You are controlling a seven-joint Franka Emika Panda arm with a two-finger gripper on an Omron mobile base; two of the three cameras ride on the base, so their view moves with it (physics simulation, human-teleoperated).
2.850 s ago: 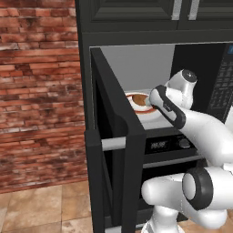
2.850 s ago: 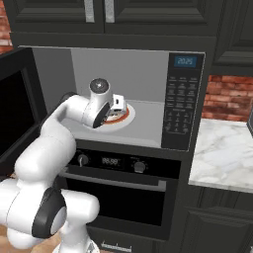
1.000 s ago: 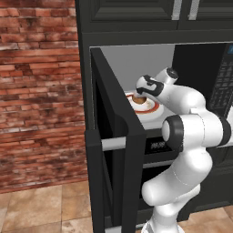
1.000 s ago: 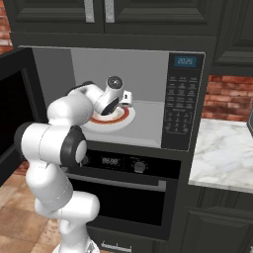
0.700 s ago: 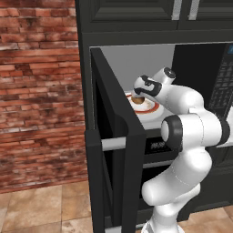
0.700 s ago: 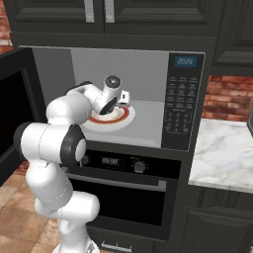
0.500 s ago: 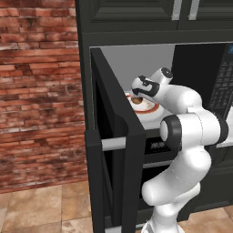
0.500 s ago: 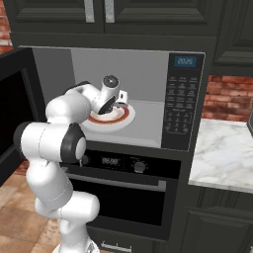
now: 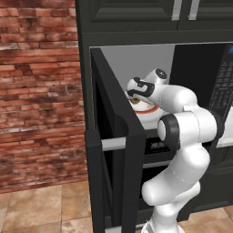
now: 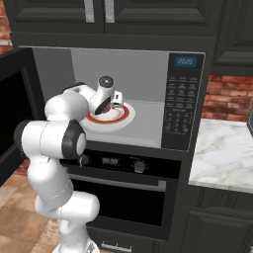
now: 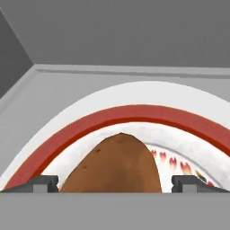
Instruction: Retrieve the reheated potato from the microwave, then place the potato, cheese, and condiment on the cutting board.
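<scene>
1. One potato (image 11: 114, 164), brown, on the plate.
2. One plate (image 10: 123, 114), white with a red ring, inside the microwave.
3. One microwave (image 10: 184, 99), door swung open at 9 o'clock in the right base view.
4. One microwave door (image 9: 113, 150), dark glass.
5. One oven (image 10: 123, 190) under the microwave, with one bar handle (image 10: 118, 182).
6. Two oven knobs (image 10: 140, 167) flanking the display.
7. One claw (image 11: 117, 182), two finger tips (image 11: 42, 183) set wide, one at each side of the potato.
8. One marble surface (image 10: 225, 160), at 3 o'clock in the right base view.
9. Two upper cabinet doors (image 10: 148, 10), two handles.
</scene>
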